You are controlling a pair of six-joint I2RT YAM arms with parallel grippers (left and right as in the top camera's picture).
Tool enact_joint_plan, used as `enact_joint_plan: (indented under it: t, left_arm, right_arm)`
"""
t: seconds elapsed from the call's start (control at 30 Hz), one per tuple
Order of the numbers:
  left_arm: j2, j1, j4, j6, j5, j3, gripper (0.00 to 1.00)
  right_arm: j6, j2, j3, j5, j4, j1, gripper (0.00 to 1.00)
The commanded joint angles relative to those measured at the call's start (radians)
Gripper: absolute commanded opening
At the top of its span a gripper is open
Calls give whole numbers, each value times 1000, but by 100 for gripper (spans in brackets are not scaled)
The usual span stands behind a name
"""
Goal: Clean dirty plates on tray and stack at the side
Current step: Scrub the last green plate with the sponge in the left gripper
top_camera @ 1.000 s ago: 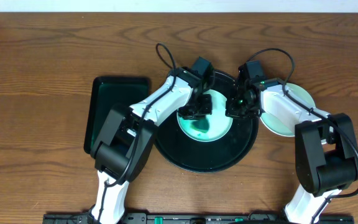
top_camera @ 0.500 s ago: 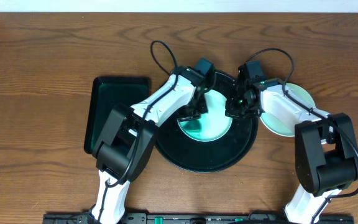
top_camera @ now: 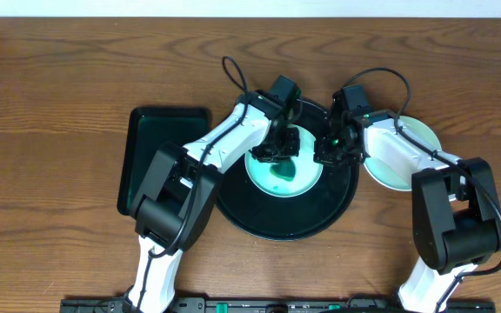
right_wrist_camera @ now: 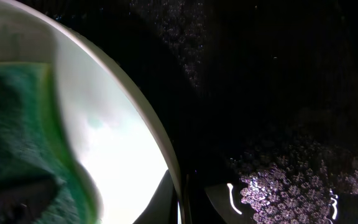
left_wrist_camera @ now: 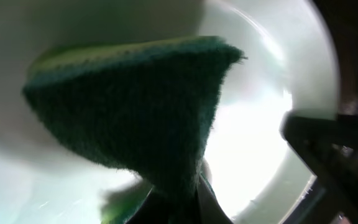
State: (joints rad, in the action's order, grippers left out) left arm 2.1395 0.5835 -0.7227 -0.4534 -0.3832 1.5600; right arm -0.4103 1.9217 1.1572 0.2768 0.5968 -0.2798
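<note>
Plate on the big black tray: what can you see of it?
The plate is small, round, pale mint-green and glossy, like glazed ceramic or plastic. It lies flat in the upper part of the round black tray. The jaws of the left arm press a green sponge onto its middle; those of the right arm seem to pinch its right rim.

Overhead straight down on whole table (top_camera: 50, 78), both wrist views close-up, sharing one plate (left_wrist_camera: 260, 124)
</note>
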Motion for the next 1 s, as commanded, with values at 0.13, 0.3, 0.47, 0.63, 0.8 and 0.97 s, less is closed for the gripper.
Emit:
enact_joint_plan:
  t: [0.13,0.3,0.47,0.63,0.8,0.97]
  left_arm:
    - [35,-19,-11,-142,256,-13,7]
    - [35,-57,-153,-338,554,-13,7]
    - [35,-58,-227,-296,396,-13,7]
    - [35,-28,-214,-129,-55,-13,7]
    - [35,12,-154,20,-200,-13,7]
    - [35,1,-47,-14,95,-13,7]
  right_arm:
    - [-11,53,-30,-55,-2,-10,1]
    - [-3,53,-30,-55,-3,-10,1]
    - [-4,53,-30,-55,-3,-10,1]
    - [-4,53,-30,-55,-3,-10,1]
    - [-3,53,-30,-50,-3,-10,1]
    - [-1,53,-30,-51,-3,-10,1]
